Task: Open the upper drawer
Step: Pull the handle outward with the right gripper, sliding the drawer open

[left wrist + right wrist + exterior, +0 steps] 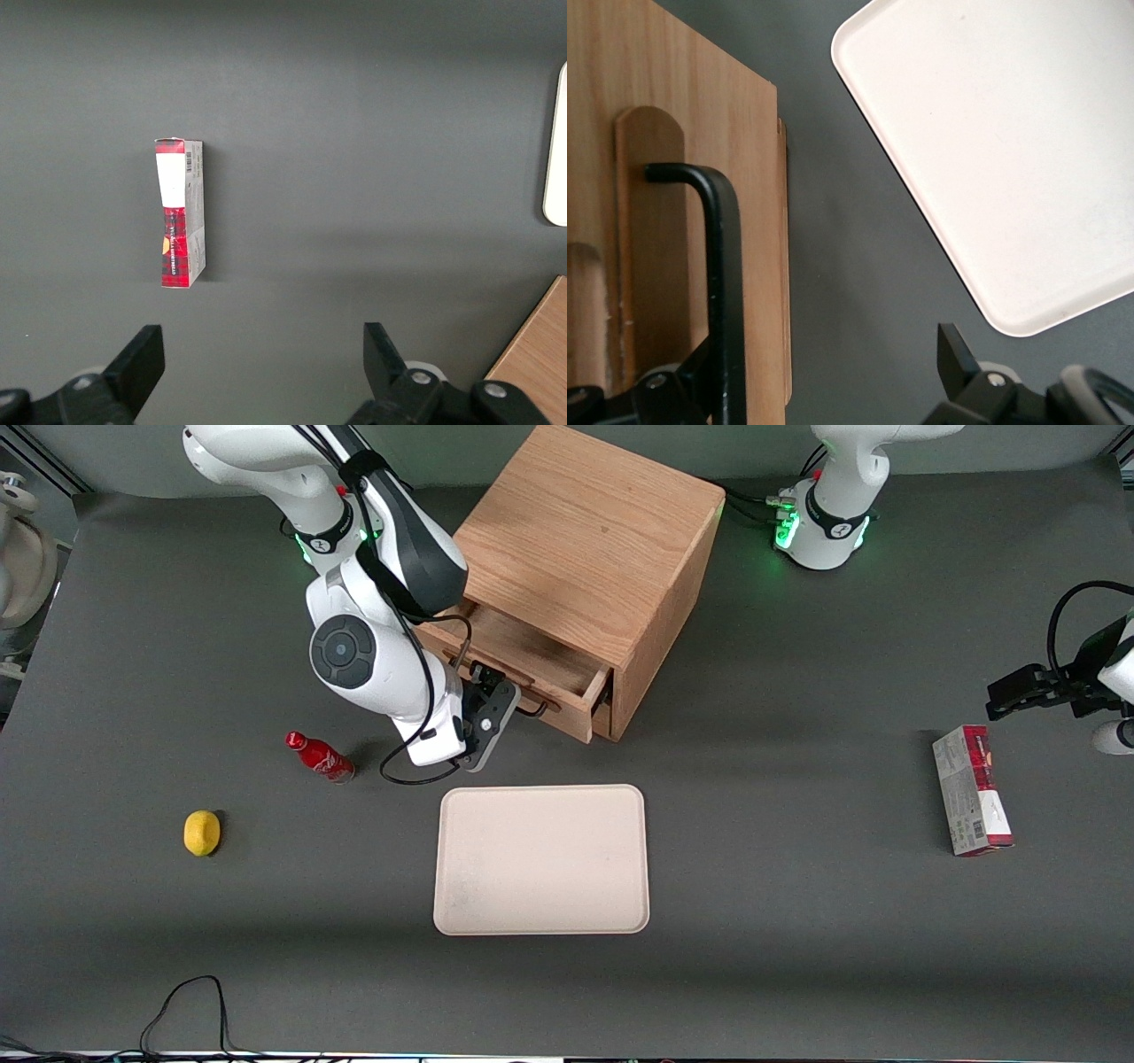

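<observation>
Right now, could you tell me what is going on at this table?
The right arm is working on the oak cabinet. Its gripper is at the black handle of the upper drawer, which already stands partly pulled out of the cabinet. One finger is clear of the handle, so the gripper looks open. A beige tray lies nearer the front camera than the cabinet; a red bottle and a lemon lie toward the working arm's end.

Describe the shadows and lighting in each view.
Front view: the cabinet casts a soft shadow toward the parked arm's end; the upper drawer interior is dim, with the claw at its handle. Right wrist view: the tray looks bright, nearly washed out. Left wrist view: the box is evenly lit.
</observation>
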